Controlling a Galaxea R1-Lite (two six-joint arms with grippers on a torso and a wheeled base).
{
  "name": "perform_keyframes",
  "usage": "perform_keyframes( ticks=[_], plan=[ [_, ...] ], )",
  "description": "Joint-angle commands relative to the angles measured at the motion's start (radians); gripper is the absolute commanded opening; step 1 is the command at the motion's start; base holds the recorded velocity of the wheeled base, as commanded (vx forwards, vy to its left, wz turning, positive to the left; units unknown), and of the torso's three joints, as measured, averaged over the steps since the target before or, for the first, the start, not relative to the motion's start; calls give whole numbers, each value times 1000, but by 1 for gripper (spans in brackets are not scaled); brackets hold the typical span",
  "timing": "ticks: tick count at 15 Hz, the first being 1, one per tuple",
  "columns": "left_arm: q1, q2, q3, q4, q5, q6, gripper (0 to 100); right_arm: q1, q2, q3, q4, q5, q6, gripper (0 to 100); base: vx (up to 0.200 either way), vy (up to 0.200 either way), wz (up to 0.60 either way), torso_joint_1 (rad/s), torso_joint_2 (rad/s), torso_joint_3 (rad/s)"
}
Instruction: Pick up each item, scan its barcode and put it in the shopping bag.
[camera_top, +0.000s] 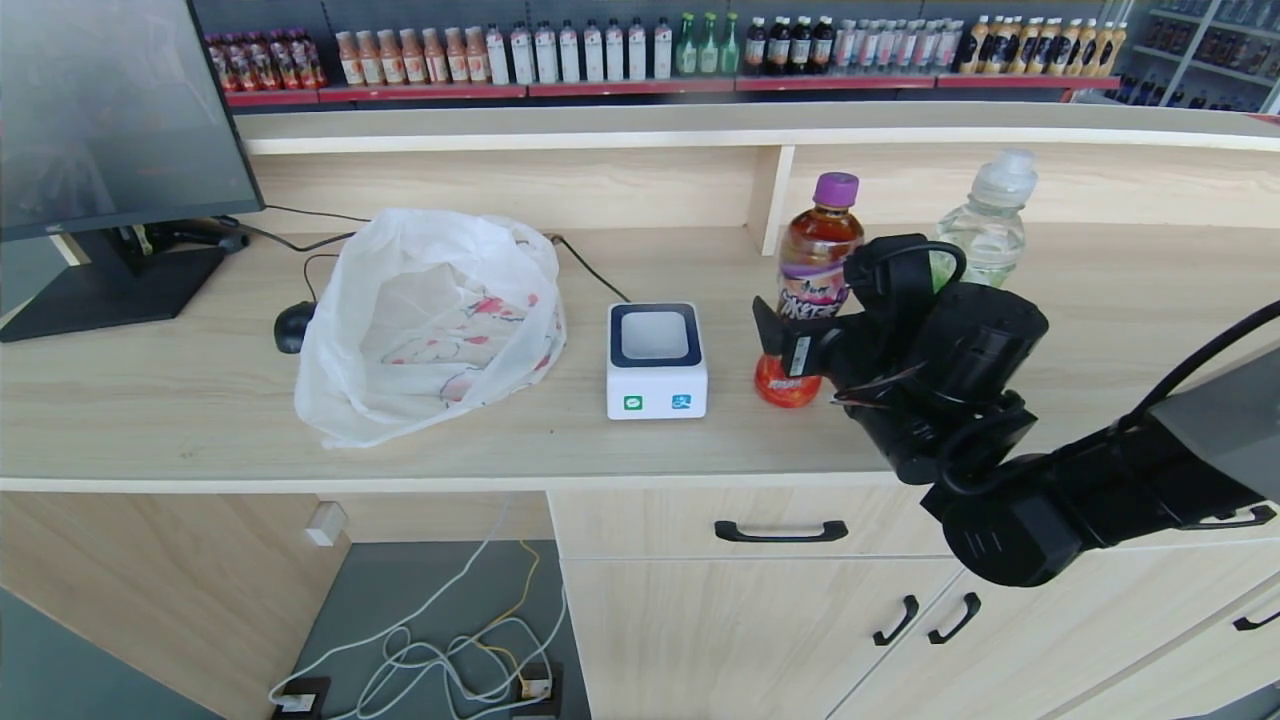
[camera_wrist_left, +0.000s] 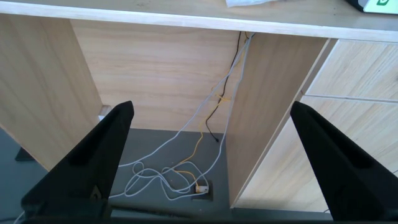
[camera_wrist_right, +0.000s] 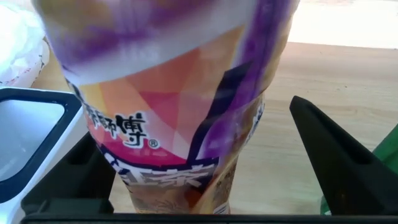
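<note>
tea bottle (camera_top: 818, 255): purple cap, amber | shopping bag (camera_top: 430, 310): white, red print | scanner (camera_top: 656, 368): white, navy-rimmed

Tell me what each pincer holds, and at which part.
Nothing is held. Right pincer: open around the purple-capped bottle, low on its body; left pincer: empty.

Counter (camera_top: 150, 400): matt pale wood grain. Bag (camera_top: 430, 320): thin, crinkled translucent plastic. Scanner (camera_top: 656, 362): smooth white plastic. Bottle (camera_top: 812, 270): glossy label.

Bright, even light covers the counter (camera_top: 150, 410); shadows beside the scanner (camera_top: 656, 372) and shopping bag (camera_top: 430, 320) are soft, and the plastic glares white.
</note>
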Motion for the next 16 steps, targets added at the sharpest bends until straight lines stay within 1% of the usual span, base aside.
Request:
perform_keyframes(
  ticks=[1, 7, 8, 16],
  plan=[
    [0, 0, 0, 0, -1, -1, 100, 1, 9, -7, 0, 0, 0, 100, 0, 0, 0, 0, 0, 0],
    [0, 0, 0, 0, 0, -1, 100, 2, 9, -9, -2, 0, 0, 100, 0, 0, 0, 0, 0, 0],
    [0, 0, 0, 0, -1, -1, 100, 2, 9, -9, -2, 0, 0, 0, 0, 0, 0, 0, 0, 0],
    [0, 0, 0, 0, 0, 1, 100, 2, -11, -9, -16, -1, 0, 0, 0, 0, 0, 0, 0, 0]
  ],
)
